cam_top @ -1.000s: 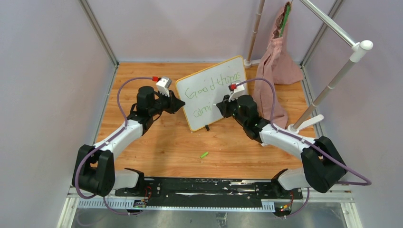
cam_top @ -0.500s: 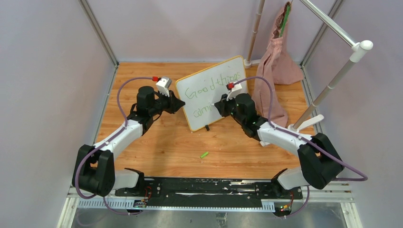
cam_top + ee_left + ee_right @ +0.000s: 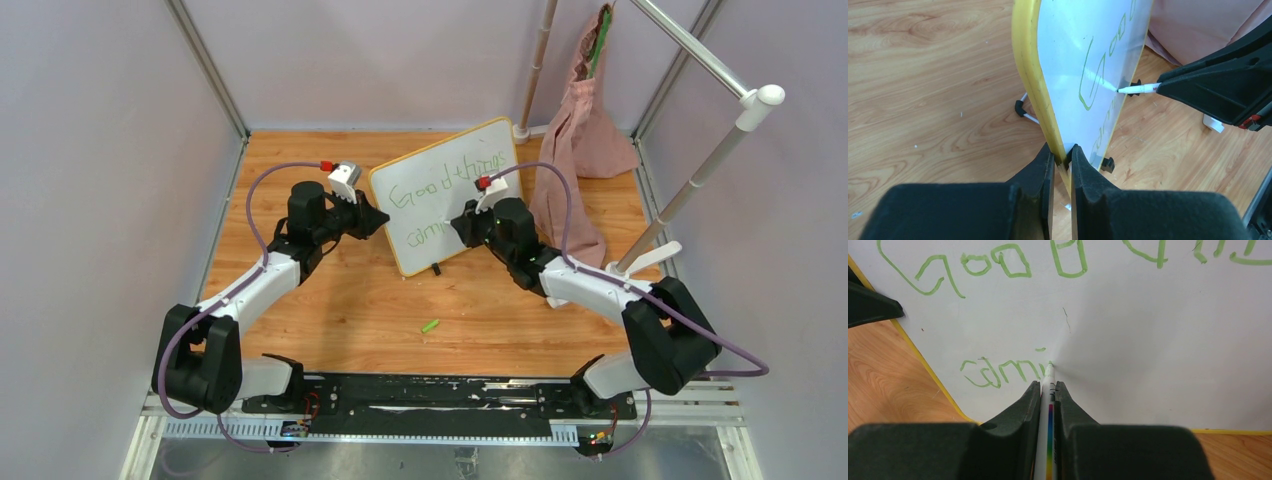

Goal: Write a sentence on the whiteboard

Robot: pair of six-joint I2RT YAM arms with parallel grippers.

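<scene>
The left gripper (image 3: pixel 1062 154) clamps the whiteboard (image 3: pixel 1073 45) at its left edge. The right gripper (image 3: pixel 1048 385) pinches a marker (image 3: pixel 1049 415), its tip touching the whiteboard.

- "Good things" is written in green marker strokes along the top line of the whiteboard (image 3: pixel 425 212), at the centre of the top view.
- "comi" is written in green below it, at the lower left of the right wrist view.
- Small print on the marker (image 3: pixel 1050 387) cannot be read.
</scene>
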